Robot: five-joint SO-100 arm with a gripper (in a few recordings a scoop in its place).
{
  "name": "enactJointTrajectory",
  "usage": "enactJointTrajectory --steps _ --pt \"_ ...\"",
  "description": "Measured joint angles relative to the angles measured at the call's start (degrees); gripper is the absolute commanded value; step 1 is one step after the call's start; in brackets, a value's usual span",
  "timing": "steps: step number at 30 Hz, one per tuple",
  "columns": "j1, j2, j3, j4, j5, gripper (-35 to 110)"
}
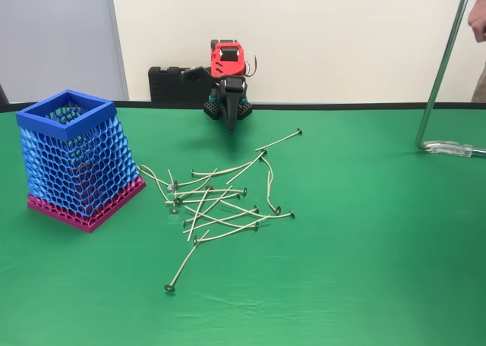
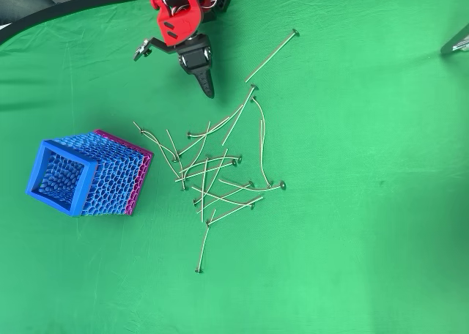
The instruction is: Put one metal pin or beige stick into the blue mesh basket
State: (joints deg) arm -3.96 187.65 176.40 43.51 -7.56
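— Nearest the fixed camera?

— A loose tangle of thin beige sticks with round metal heads (image 1: pixel 216 202) on green cloth (image 1: pixel 364 270). Left stands the tall blue honeycomb-mesh basket on its magenta base (image 1: pixel 76 160).

— The arm?

— Farthest back, the red-and-black gripper (image 2: pixel 207 88) hangs fingers together, empty, apart from both.

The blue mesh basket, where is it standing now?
The blue mesh basket stands at the left of the fixed view on the green cloth, just left of the pile of pins.
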Motion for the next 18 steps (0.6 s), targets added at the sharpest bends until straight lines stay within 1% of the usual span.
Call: enactJointTrajectory --steps 8,18 --pt "-0.1 2.4 0.0 4.7 0.9 1" --pt "-0.1 2.4 0.0 5.1 1.3 1"
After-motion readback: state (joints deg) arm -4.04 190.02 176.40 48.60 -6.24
